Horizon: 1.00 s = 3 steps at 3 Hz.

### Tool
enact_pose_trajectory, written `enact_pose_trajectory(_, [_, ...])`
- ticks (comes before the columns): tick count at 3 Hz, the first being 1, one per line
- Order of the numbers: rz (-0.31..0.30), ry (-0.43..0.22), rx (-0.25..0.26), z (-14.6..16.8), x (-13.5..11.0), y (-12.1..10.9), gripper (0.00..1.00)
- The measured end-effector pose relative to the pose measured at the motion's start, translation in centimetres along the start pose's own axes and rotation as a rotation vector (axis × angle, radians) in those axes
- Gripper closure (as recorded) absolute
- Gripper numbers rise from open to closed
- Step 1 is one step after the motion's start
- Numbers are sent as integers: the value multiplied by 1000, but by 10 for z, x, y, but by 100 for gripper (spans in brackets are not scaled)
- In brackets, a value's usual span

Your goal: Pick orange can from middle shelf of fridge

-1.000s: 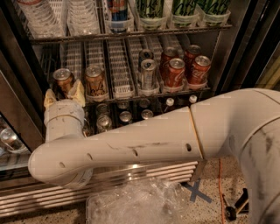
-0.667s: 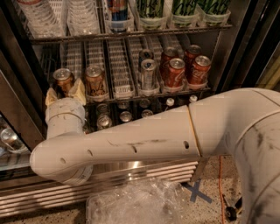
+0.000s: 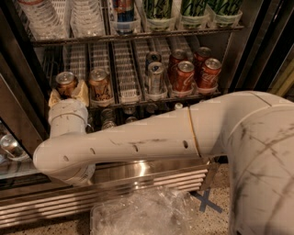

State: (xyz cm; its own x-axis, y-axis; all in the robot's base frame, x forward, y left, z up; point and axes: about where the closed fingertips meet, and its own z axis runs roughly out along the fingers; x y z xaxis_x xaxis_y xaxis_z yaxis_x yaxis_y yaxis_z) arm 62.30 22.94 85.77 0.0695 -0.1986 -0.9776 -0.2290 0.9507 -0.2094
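Camera view: looks down into the open fridge [image 3: 251, 55] past the robot's pale arm [image 3: 138, 143], which crosses the picture from the right and bends up at the near left
Gripper: the gripper [image 3: 68, 91] is at the far left of the middle shelf [image 3: 129, 81], on the end of the upright wrist; its tan fingers [image 3: 83, 92] stand 1 on each side of the orange can [image 3: 65, 81]
Claw state: part open, wider than the can, so it is not clamped on the can
Orange can: upright in the leftmost lane at the front of the middle shelf, silver lid and pull tab showing; its base is hidden behind the fingers
Neighbours: a paler orange can [image 3: 99, 85] stands just right of it in the next lane; then 1 bare lane; then 2 silver cans, one behind the other; then 4 red cans [image 3: 185, 74] in 2 lanes at the right
Upper shelf: green-labelled drinks [image 3: 193, 8] in clear cups at the far right
Lower shelf: small bottle tops [image 3: 108, 115] show just above the arm
Base: the louvred grille [image 3: 138, 184] runs below the arm
Floor: a crumpled clear plastic bag [image 3: 142, 213] lies near; a blue cross of tape [image 3: 207, 202] is just right of it
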Motion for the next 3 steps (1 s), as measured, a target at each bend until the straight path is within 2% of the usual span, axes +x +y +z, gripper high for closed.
enact_pose_trajectory(1, [-5,2,-6,12,2,4,37])
enact_pose_trajectory(3, [-2,10,28,36,7,-5,37])
